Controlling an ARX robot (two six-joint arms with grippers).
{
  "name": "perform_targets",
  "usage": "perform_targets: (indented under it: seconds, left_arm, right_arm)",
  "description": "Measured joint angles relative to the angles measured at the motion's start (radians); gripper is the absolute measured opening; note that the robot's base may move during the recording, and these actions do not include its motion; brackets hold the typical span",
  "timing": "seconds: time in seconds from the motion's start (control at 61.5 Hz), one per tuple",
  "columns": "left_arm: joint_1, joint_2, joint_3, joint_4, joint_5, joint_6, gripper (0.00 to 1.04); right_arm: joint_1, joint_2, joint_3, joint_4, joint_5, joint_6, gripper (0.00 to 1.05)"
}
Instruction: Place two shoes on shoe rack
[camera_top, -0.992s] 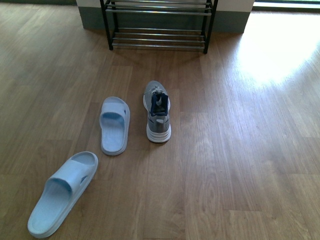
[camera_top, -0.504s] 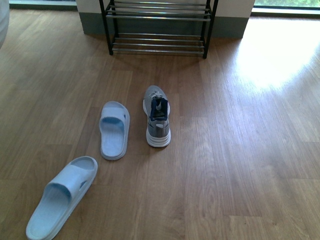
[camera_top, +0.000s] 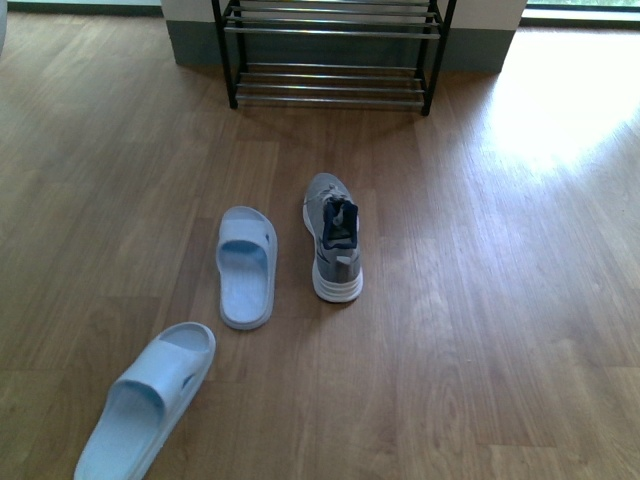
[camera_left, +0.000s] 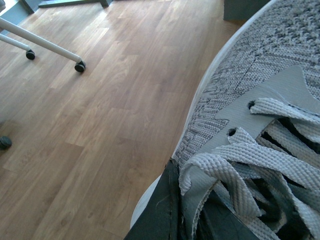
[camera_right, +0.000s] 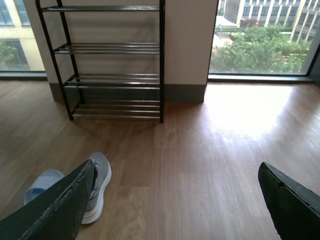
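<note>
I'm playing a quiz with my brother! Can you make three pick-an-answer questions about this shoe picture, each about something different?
1. Where is the floor sneaker? A on a shelf. B right of a blue slipper. C under a chair.
2. How many grey sneakers show? A one. B two. C three.
3. The right gripper is? A open. B shut on a slipper. C holding a sneaker.
Answers: B, the front view shows them side by side; B, a lifted sneaker fills the left wrist view; A, its fingers stand wide apart, nothing between.
</note>
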Motion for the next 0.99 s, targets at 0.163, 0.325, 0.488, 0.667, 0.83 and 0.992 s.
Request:
perform_targets:
  seconds: [0.163,0.325,0.488,0.667,0.83,0.992]
  left_arm:
    - [0.000,0.000,0.000,0.000,0.000,0.000,0.01]
    - [0.000,0.000,0.000,0.000,-0.001,0.000,0.01]
    - [0.000,0.000,-0.001,0.000,-0.001,0.000,0.01]
    - [0.005,0.001,-0.001,-0.001,-0.005,0.000,0.01]
    - [-0.002,0.000,-0.001,-0.001,0.008,0.000,0.01]
    - [-0.003,0.000,-0.001,-0.001,0.007,0.000,0.01]
  right_arm:
    - [0.000,0.000,0.000,0.000,-0.001,0.000,0.95]
    - [0.000,0.000,0.000,0.000,-0.002,0.000,0.95]
    - [0.000,0.000,0.000,0.000,-0.006,0.000,0.95]
    - [0.000,0.001,0.000,0.000,-0.006,0.000,0.95]
    - [0.000,0.001,0.000,0.000,0.000,0.000,0.95]
    - [0.000,0.000,0.000,0.000,0.000,0.000,0.95]
